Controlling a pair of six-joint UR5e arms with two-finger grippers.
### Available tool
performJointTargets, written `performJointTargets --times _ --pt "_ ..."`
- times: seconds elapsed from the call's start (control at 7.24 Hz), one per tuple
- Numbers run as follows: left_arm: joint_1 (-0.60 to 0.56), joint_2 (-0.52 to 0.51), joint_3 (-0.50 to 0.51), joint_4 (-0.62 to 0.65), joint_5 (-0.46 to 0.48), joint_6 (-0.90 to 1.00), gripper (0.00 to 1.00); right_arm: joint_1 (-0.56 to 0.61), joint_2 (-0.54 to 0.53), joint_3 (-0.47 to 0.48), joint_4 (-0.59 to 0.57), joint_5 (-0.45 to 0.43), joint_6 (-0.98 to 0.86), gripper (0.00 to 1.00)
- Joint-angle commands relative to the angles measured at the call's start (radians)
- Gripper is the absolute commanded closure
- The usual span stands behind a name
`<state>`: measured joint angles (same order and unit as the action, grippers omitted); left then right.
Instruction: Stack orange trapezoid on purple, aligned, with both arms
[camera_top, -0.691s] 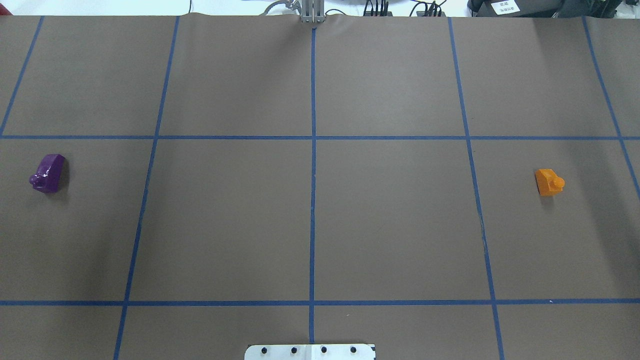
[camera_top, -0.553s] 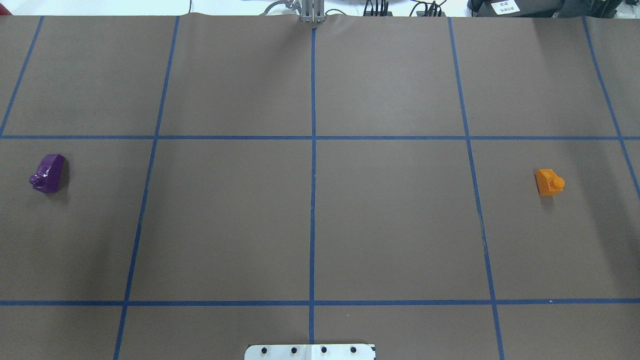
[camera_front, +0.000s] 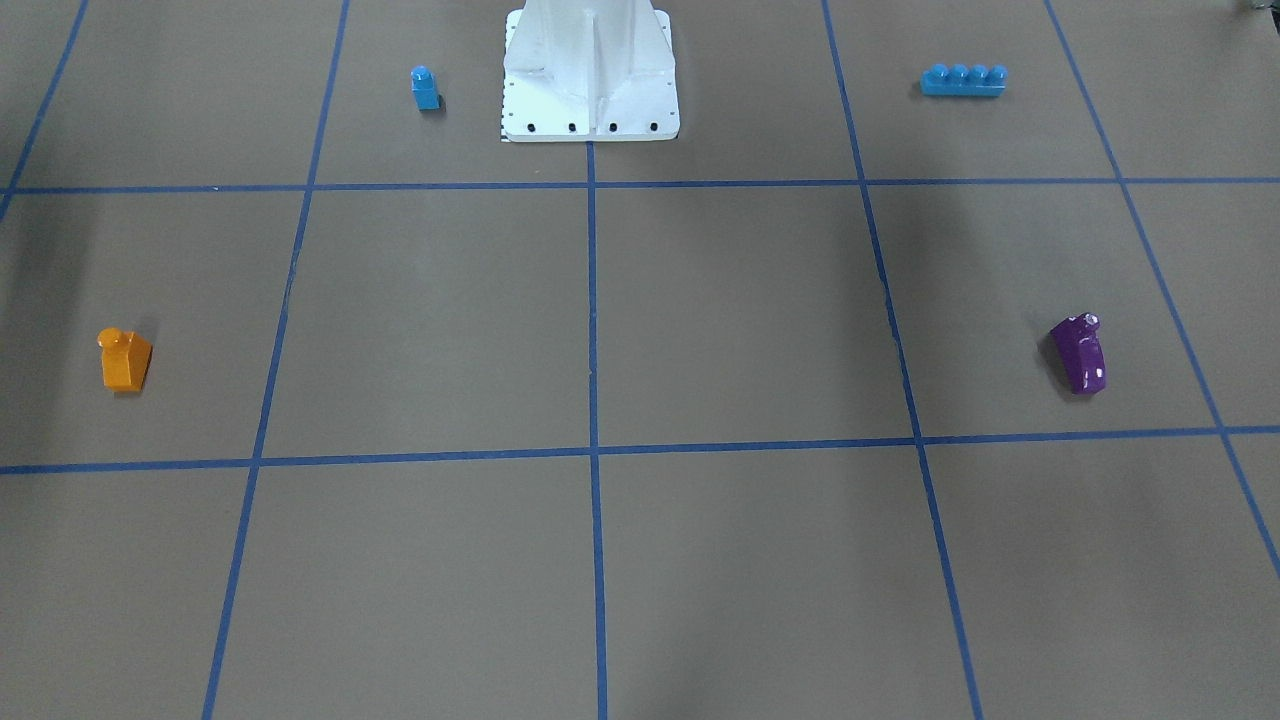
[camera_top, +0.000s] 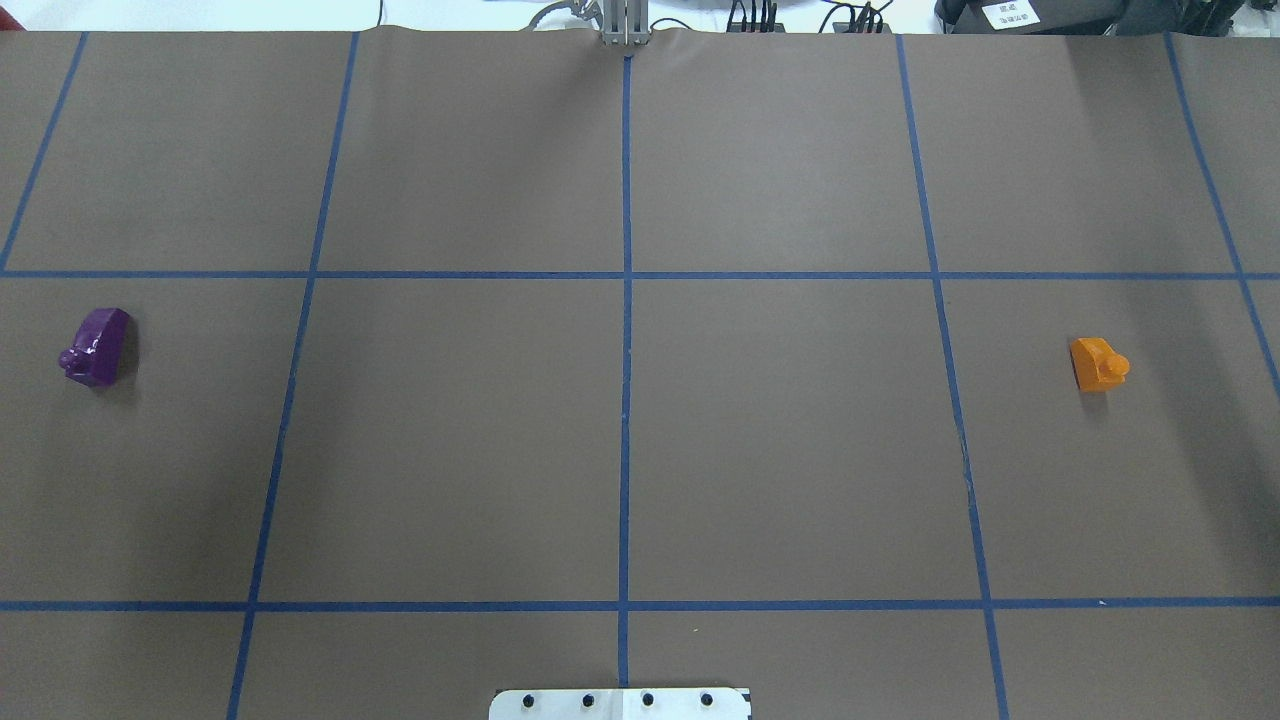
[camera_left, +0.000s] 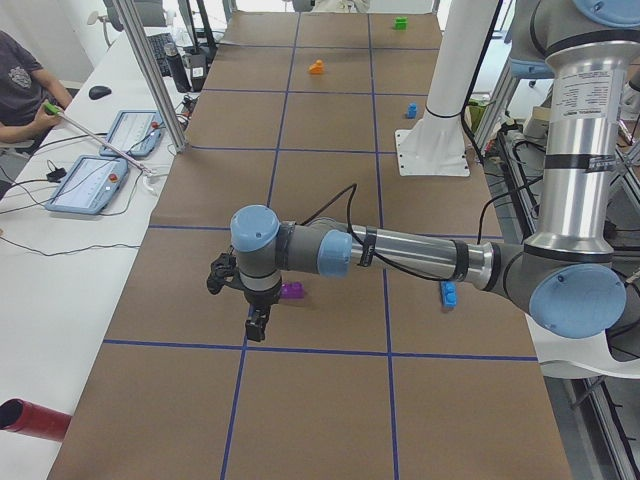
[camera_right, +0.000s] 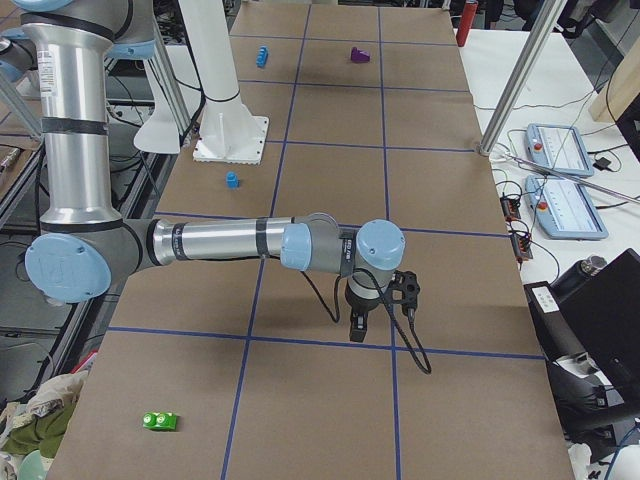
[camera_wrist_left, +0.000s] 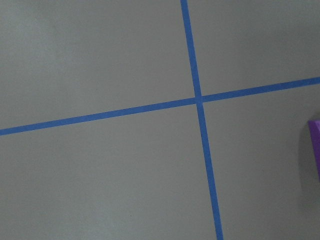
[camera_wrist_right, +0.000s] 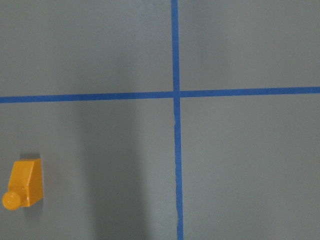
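Observation:
The orange trapezoid (camera_top: 1098, 364) lies on the brown table at the right, stud pointing right; it also shows in the front view (camera_front: 124, 359) and the right wrist view (camera_wrist_right: 23, 184). The purple block (camera_top: 96, 346) lies at the far left, seen too in the front view (camera_front: 1079, 353), with only its edge in the left wrist view (camera_wrist_left: 315, 147). My left gripper (camera_left: 256, 330) hangs over the table just beside the purple block (camera_left: 293, 290). My right gripper (camera_right: 358, 328) hangs over the table's right part. Both show only in side views, so I cannot tell whether they are open or shut.
A small blue one-stud block (camera_front: 425, 88) and a blue four-stud brick (camera_front: 963, 79) lie either side of the white robot base (camera_front: 590, 100). A green block (camera_right: 160, 421) lies at the table's right end. Side tables with tablets (camera_left: 90, 184) stand beyond the far edge.

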<state>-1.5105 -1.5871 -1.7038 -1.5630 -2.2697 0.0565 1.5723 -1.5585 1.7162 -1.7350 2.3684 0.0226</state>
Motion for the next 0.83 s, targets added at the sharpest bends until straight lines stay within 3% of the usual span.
performJointTargets --times 0.0,0.14,0.41,0.69 --pt "0.121 -0.037 -0.033 -0.099 -0.005 -0.169 0.0 0.0 0.003 0.031 0.0 0.05 0.005 0.0" --pt "0.142 -0.036 -0.016 -0.168 -0.019 -0.214 0.0 -0.003 0.006 0.014 0.0 0.081 0.003 0.0" --pt "0.29 -0.028 0.027 -0.307 -0.011 -0.544 0.0 -0.005 -0.008 0.0 0.058 0.084 0.005 0.0" --pt "0.408 0.03 0.03 -0.473 0.071 -0.762 0.0 -0.005 -0.008 -0.006 0.069 0.084 0.006 0.0"
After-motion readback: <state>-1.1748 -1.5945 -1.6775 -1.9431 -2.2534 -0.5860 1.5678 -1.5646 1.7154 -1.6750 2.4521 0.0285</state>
